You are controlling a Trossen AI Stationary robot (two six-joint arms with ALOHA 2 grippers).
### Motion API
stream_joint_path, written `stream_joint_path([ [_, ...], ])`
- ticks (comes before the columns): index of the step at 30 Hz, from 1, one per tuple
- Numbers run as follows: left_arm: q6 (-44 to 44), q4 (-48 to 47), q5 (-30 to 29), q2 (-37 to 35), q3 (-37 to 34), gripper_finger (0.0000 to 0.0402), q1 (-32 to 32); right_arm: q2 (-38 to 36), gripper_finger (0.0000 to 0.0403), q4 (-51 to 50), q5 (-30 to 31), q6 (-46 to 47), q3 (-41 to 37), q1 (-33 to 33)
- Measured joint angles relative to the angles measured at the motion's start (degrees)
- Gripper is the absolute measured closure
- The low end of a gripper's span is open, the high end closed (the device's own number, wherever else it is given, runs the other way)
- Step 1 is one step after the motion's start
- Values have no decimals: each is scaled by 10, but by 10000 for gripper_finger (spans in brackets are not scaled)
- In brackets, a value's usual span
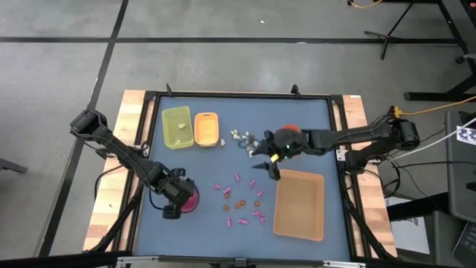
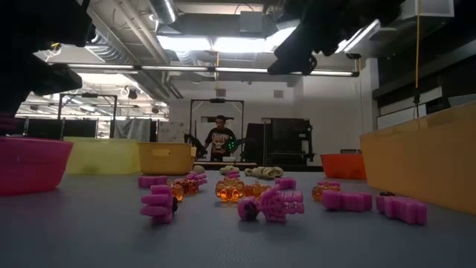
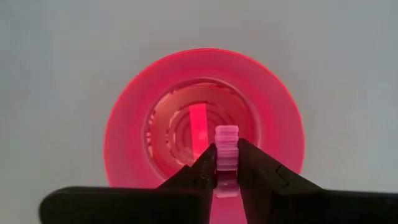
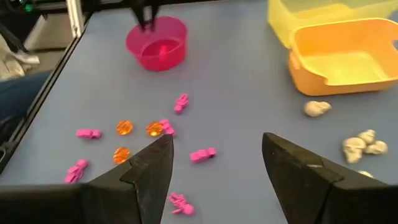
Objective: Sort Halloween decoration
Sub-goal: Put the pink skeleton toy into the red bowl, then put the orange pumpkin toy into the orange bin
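1. The left gripper (image 3: 227, 163) hangs directly above the pink bowl (image 3: 205, 118) at the near-left of the desk (image 1: 223, 167). A pink trinket (image 3: 226, 148) sits between its fingers, evidently positioned so it drops into the bowl of matching colour. Whether the grip is firm or loosening, I cannot tell.
2. The right gripper (image 4: 214, 165) has its fingers spread wide with nothing between them. It hovers near mid-desk, probably choosing its next piece.
3. Unsorted decorations lie loose on the desk: pink pieces (image 1: 239, 201) and orange beads (image 4: 124, 128) in the middle, cream skulls (image 4: 362, 144) beside the orange tray (image 1: 206, 128).
4. The yellow-green tray (image 1: 176, 126) already contains small pieces.
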Motion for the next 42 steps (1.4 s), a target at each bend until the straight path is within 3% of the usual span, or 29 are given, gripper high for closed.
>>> stream_joint_path([
  [13,-3,-2,-7,0,0,291,0,22,159,24,135,31,0,141],
  [23,1,-1,-46,0,0,240,1,74,159,85,135,30,1,174],
  [32,1,3,-46,0,0,234,0,147,159,112,116,30,2,180],
  [38,1,3,-46,0,0,234,0,202,159,115,88,21,51,180],
  [42,1,5,-46,0,0,234,0,239,159,54,69,18,99,180],
])
